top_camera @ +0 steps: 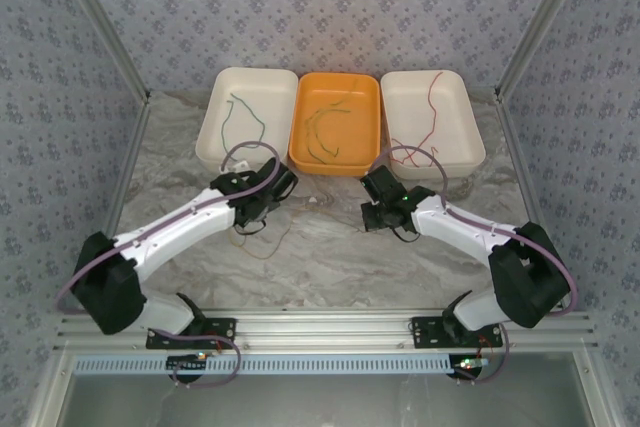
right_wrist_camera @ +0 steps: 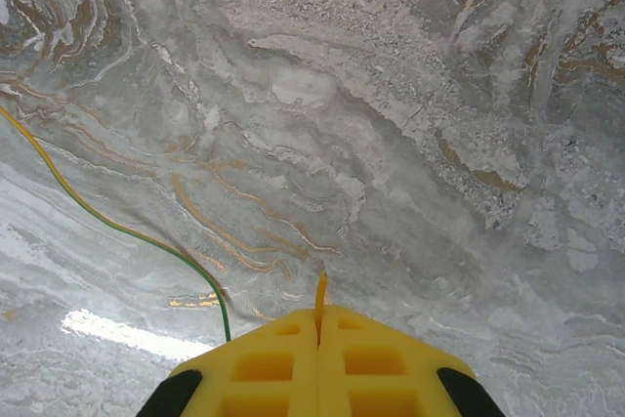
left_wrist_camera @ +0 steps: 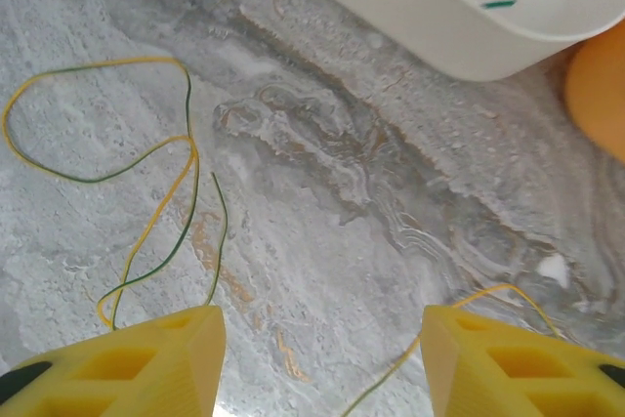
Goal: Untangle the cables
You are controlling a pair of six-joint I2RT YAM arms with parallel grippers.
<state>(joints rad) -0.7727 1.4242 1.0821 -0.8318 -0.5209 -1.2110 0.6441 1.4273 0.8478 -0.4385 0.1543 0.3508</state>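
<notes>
Cables (left_wrist_camera: pixel 191 158) looped loose on the bench (left_wrist_camera: pixel 391 192): thin, light, limp. Left gripper (left_wrist_camera: pixel 320 324) apart over the loops; right gripper (right_wrist_camera: pixel 319 314) together, clamped on one cable. Likely calls for pinching a free end.

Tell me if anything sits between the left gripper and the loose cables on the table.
Nothing visible does. The left gripper stands open over bare table, and the cables loop just ahead of it, with only marble between. The white tray lies farther off.
</notes>
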